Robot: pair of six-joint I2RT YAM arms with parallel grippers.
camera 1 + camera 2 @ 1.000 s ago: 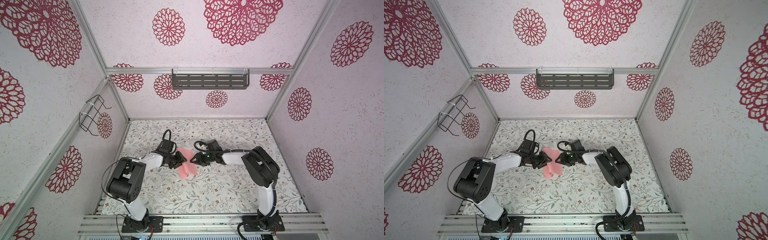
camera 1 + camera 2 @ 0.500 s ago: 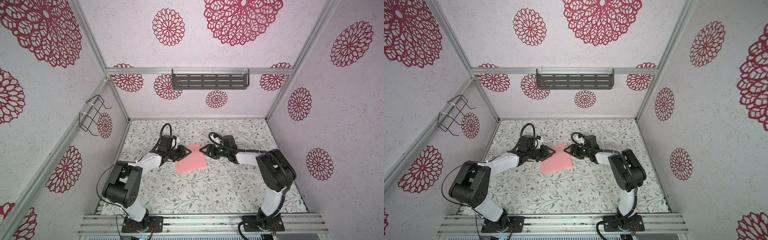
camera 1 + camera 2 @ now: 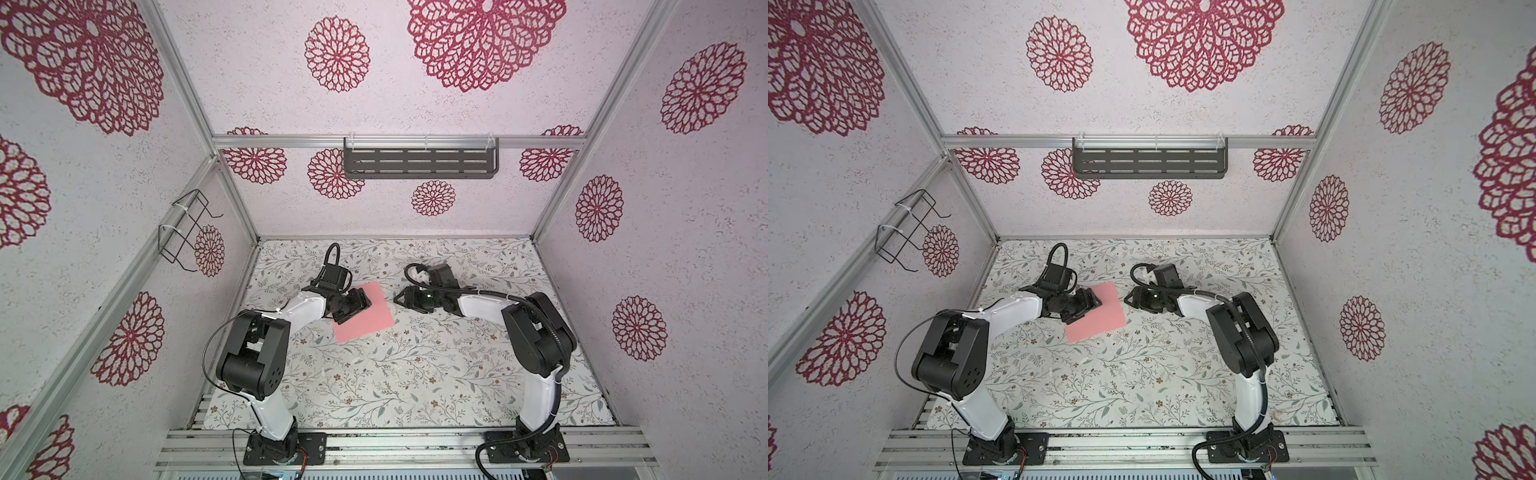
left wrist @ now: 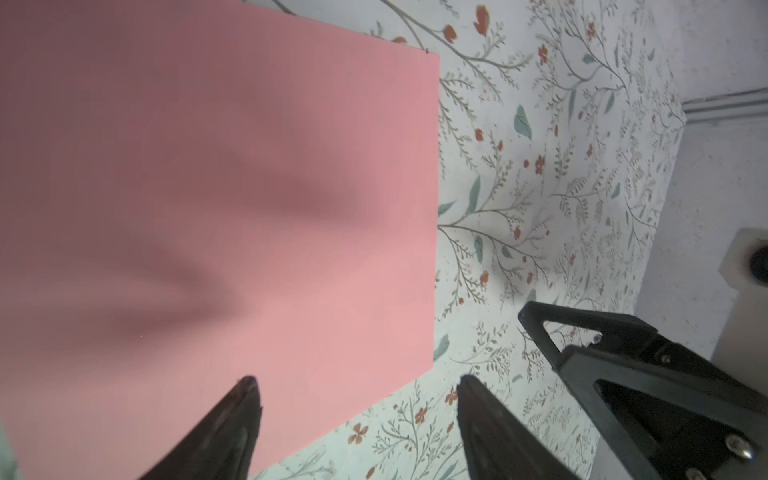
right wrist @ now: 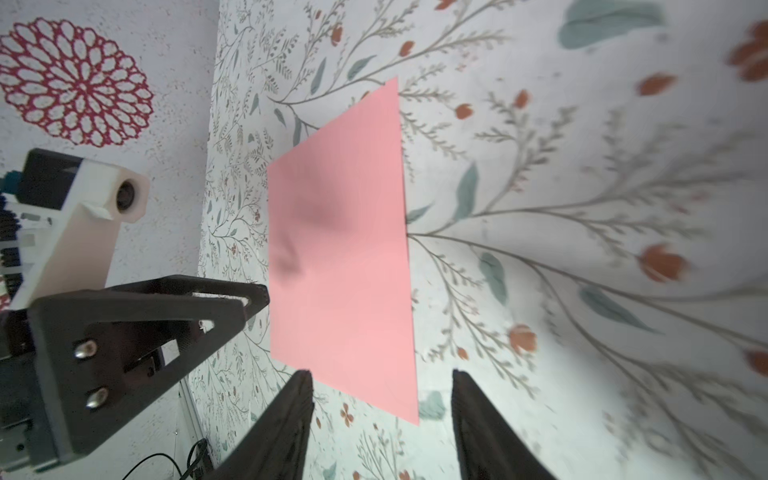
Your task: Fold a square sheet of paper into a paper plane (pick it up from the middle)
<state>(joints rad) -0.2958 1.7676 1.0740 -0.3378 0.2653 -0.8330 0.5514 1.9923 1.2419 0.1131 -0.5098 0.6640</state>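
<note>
L gripper [image 4: 356, 380] wide, R gripper [image 5: 382, 373] wide, both empty, sq sheet [image 3: 370, 316] flat, skewed

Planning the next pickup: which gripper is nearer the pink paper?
Left. The left gripper hangs over the paper at one edge; the right gripper sits just off the opposite edge, not over it.
</note>
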